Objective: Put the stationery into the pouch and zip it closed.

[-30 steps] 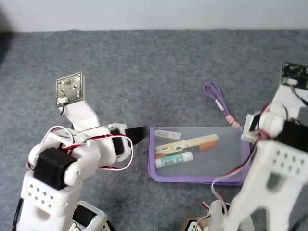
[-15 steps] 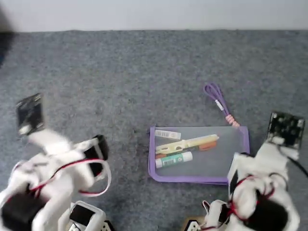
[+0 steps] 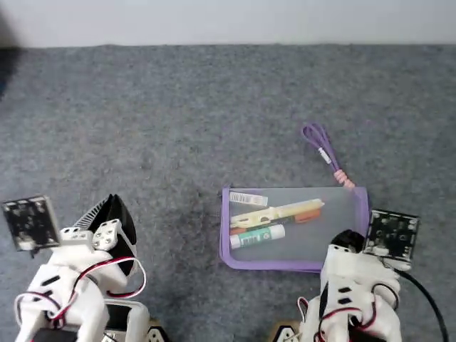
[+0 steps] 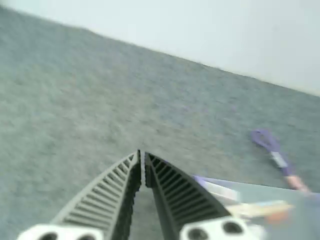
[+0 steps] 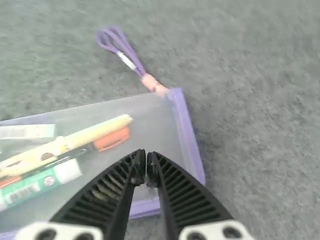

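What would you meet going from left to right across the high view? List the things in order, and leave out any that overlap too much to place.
In order: left arm's circuit board → left gripper → pouch → right arm's circuit board.

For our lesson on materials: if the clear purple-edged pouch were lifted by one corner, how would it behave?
The pouch looks like thin clear film lying flat, so it would probably sag, not stay stiff. The pens inside look loose and would likely slide to the low end. Its smooth face may be slippery.
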Robot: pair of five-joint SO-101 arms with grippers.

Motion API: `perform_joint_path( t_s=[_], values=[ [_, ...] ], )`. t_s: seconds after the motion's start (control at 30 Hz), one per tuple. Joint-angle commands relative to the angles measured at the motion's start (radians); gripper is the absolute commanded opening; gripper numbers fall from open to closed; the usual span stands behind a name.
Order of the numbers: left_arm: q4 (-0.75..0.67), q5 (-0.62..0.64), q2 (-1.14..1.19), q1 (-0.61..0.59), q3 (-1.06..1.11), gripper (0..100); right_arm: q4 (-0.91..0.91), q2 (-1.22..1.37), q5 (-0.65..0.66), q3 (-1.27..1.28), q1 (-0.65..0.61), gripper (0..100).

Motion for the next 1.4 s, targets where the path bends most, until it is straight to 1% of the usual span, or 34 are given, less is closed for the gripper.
perform_joint_path(
  t_s=[0.0,0.1,0.3,0.43,0.6,0.77,0.9,1.1,1.37],
  values=[
    [-0.084,-0.092,-0.138,-0.040,0.128,1,-0.030,-0.002,-0.014,0.025,-0.085,0.8],
    [-0.118,-0.135,-0.236,-0.046,0.255,2,-0.074,-0.005,-0.014,0.104,-0.099,0.8],
    [-0.146,-0.140,-0.213,-0.058,0.414,2,-0.153,-0.005,-0.014,0.305,-0.102,0.8],
    [-0.172,-0.144,-0.213,-0.058,0.561,2,-0.193,-0.005,-0.014,0.413,-0.102,0.8],
    [-0.226,-0.146,-0.213,-0.058,0.673,2,-0.213,-0.005,-0.014,0.503,-0.102,0.8],
    [-0.230,-0.146,-0.213,-0.058,0.783,2,-0.236,-0.005,-0.006,0.589,-0.104,0.8],
    [-0.285,-0.146,-0.213,-0.063,0.800,2,-0.254,-0.005,-0.006,0.646,-0.101,0.8],
    [-0.285,-0.146,-0.213,-0.066,0.811,2,-0.265,-0.005,-0.011,0.663,-0.096,0.8],
    [-0.178,-0.141,-0.212,-0.066,0.819,2,-0.265,-0.005,-0.011,0.663,-0.096,0.8]
  ],
)
